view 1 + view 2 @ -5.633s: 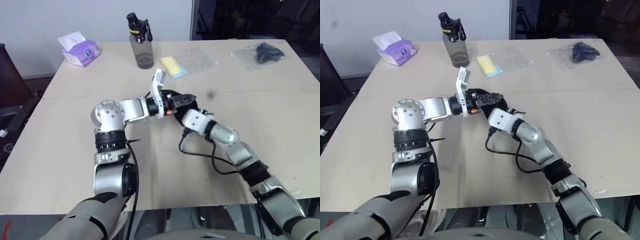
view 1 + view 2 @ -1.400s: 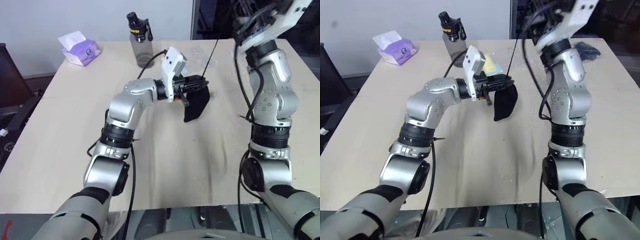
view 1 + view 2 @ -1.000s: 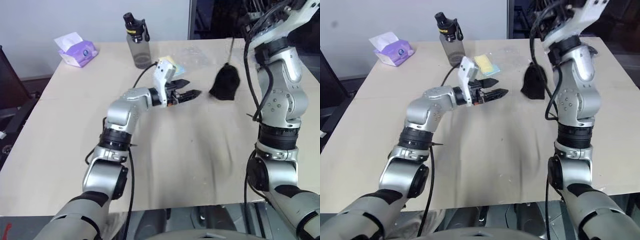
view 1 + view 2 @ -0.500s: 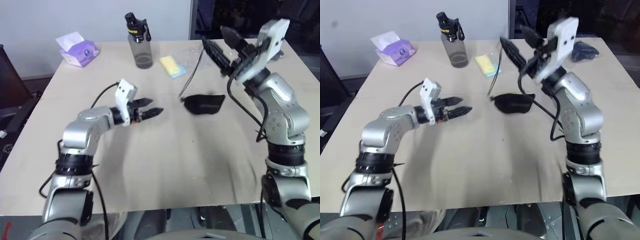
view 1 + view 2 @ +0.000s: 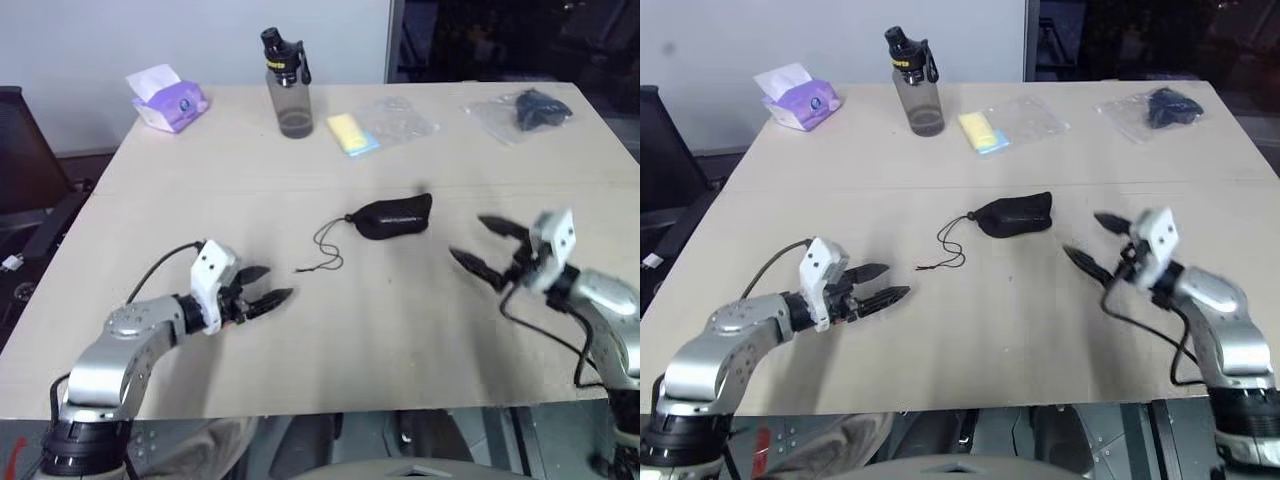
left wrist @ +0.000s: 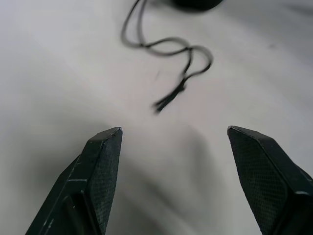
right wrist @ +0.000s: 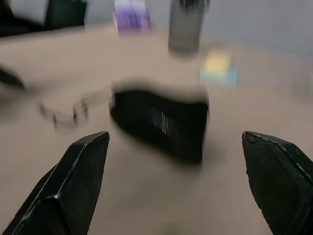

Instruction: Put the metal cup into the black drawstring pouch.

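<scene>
- Left claw (image 5: pixel 268 297): black fingers spread wide apart, holding nothing, low over the pale beige counter (image 5: pixel 330 340) near its left front part and aimed toward the middle.
- Left wrist view: the two textured black fingertips (image 6: pixel 105 161) stand well apart over bare counter; beyond them lies the wavy free end of the thin black drawstring cord (image 6: pixel 171 54), touched by neither finger. The dark edge of the pouch is cut off at the frame's border.
- Small soft black fabric drawstring pouch (image 5: pixel 392 216): lying on its side at the counter's middle, bulging, mouth toward the left, cord trailing from it in a loop toward the left claw. Neither claw touches it.
- Metal cup: none can be made out on the open counter; whether the bulge in the pouch is the cup cannot be told.
- Right claw (image 5: pixel 482 246): fingers wide apart and empty, low over the counter's right part, pointing toward the pouch but apart from it.
- Right wrist view: blurred; the pouch (image 7: pixel 161 122) sits between the two spread fingertips, farther off, with cord to one side.
- Head views show the far row: purple-and-white tissue pack (image 5: pixel 167 98), grey translucent water bottle with black cap (image 5: pixel 285 84), yellow pad on a clear plastic sleeve (image 5: pixel 350 133), dark object in a clear plastic bag (image 5: pixel 528 110).
</scene>
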Robot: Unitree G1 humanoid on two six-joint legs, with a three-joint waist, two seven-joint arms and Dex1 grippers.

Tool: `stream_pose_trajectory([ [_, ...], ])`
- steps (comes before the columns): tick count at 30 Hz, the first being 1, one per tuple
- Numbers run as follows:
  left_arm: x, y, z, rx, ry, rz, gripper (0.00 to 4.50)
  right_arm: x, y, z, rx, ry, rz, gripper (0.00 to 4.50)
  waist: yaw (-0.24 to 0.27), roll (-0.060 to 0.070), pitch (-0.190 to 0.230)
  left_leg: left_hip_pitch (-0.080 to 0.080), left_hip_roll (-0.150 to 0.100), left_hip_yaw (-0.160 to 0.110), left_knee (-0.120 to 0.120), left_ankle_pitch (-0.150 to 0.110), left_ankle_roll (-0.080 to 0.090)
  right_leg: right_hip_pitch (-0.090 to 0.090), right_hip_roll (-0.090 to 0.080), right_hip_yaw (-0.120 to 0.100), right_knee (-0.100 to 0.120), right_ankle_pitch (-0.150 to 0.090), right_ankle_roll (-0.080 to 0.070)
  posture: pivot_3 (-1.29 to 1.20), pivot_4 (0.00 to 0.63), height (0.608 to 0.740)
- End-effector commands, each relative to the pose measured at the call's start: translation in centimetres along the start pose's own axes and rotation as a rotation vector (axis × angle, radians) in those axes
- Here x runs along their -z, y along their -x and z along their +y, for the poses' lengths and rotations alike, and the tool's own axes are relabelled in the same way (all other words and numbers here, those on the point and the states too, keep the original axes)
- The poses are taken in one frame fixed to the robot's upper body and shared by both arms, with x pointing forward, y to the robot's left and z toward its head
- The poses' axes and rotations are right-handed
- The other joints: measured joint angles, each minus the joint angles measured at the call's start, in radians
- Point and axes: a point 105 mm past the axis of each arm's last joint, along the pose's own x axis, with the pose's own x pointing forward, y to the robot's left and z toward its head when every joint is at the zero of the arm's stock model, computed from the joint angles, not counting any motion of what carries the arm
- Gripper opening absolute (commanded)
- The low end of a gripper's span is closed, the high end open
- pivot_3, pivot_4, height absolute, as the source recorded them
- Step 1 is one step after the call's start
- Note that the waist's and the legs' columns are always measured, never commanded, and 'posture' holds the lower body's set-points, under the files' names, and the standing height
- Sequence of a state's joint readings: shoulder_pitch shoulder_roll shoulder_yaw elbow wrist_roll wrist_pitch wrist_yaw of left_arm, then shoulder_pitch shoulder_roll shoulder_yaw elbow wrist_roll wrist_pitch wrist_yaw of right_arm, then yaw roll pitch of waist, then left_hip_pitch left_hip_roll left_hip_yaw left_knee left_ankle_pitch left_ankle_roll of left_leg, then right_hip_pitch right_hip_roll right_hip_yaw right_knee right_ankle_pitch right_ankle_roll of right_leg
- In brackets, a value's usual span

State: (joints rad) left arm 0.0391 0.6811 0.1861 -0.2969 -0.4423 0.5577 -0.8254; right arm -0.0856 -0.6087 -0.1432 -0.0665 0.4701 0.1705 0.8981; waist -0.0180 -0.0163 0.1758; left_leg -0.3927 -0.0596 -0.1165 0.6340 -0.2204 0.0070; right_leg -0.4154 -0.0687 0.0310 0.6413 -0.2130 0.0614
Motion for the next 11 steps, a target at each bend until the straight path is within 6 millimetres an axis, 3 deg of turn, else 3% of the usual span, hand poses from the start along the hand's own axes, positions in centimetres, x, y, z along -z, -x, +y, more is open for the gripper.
stream_pose_trajectory([
  [1, -1.2, 0.9, 0.0, -0.047, -0.099, -0.072, 3.55, 0.1, 2.0, -1.2, -0.015, 0.051, -0.033, 4.41, 0.000, 0.000, 0.000, 0.001, 0.001, 0.001, 0.000, 0.000, 0.000, 0.001, 0.000, 0.000, 0.000, 0.000, 0.000, 0.00, 0.150, 0.740],
  [11, -1.2, 2.6, -0.6, -0.060, -0.133, -0.106, 3.55, 2.8, 3.6, -2.2, -0.051, -0.038, -0.031, 4.41, 0.005, 0.000, 0.000, 0.002, 0.008, 0.009, 0.000, 0.000, 0.000, 0.002, 0.003, -0.002, 0.000, 0.000, -0.001, 0.00, 0.150, 0.740],
])
